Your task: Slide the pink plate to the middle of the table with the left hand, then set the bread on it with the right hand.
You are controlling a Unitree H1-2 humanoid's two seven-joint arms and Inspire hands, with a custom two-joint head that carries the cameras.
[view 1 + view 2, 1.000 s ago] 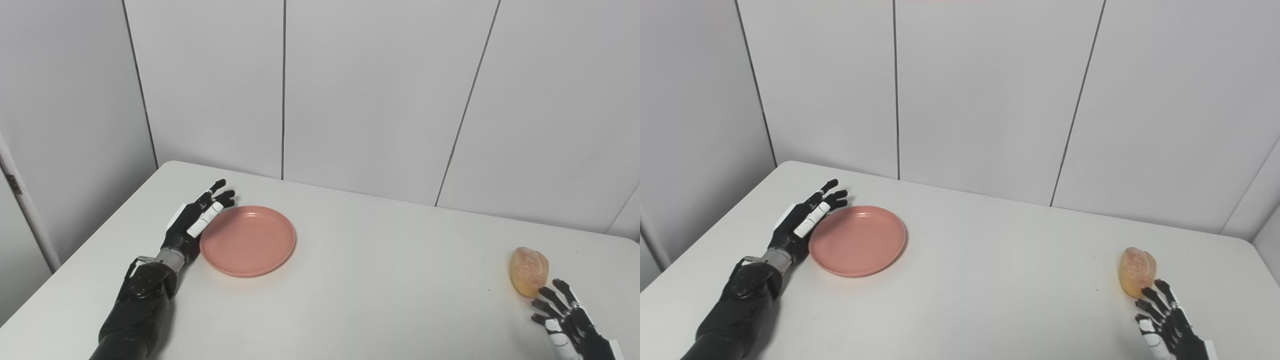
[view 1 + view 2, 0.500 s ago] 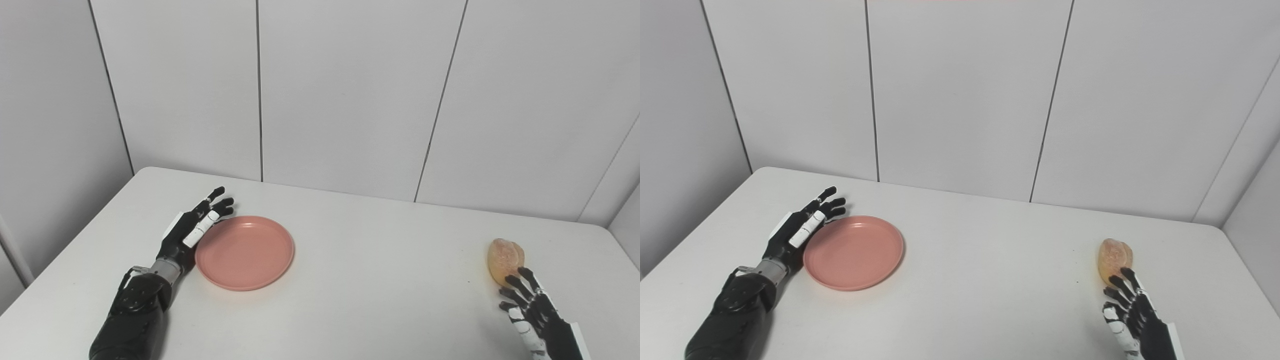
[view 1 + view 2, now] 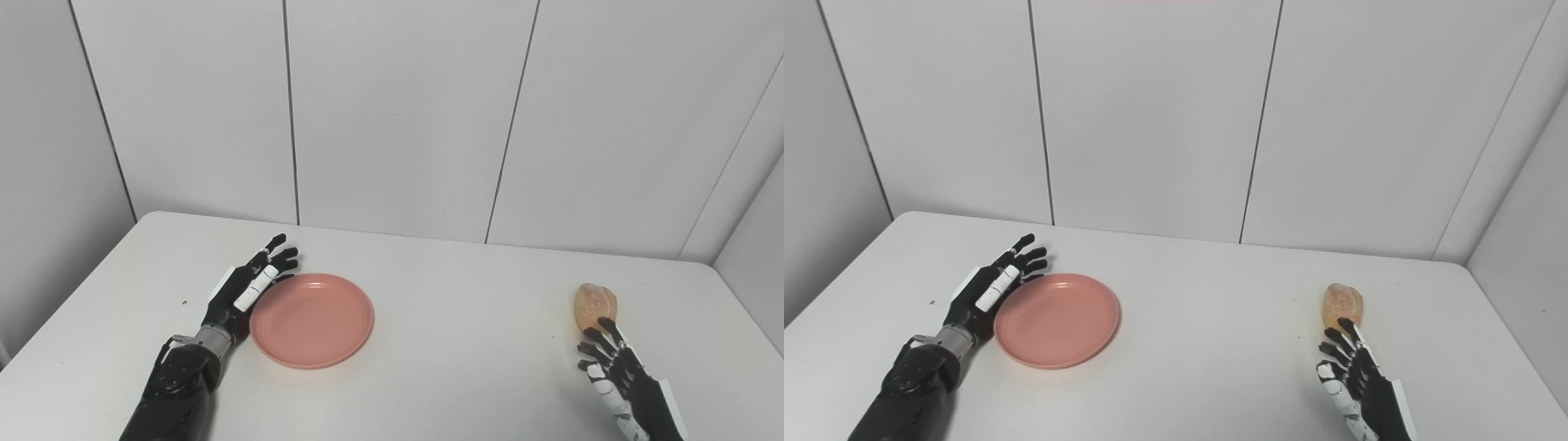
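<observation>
The pink plate (image 3: 311, 320) lies flat on the white table, left of the middle. My left hand (image 3: 248, 290) is open, its fingers stretched along the plate's left rim and touching it. A golden bread roll (image 3: 595, 305) lies at the right side of the table. My right hand (image 3: 618, 376) is open just in front of the roll, fingers spread, with the fingertips (image 3: 607, 323) at the roll's near end. Nothing is held by either hand.
The white table (image 3: 453, 343) ends in a far edge against a panelled grey wall. Its right edge runs just beyond the bread. A small dark speck (image 3: 184, 302) marks the table left of my left hand.
The camera has swung to the right, shifting the whole picture. My left hand has stayed against the plate's rim. My right hand still has its fingertips at the bread.
</observation>
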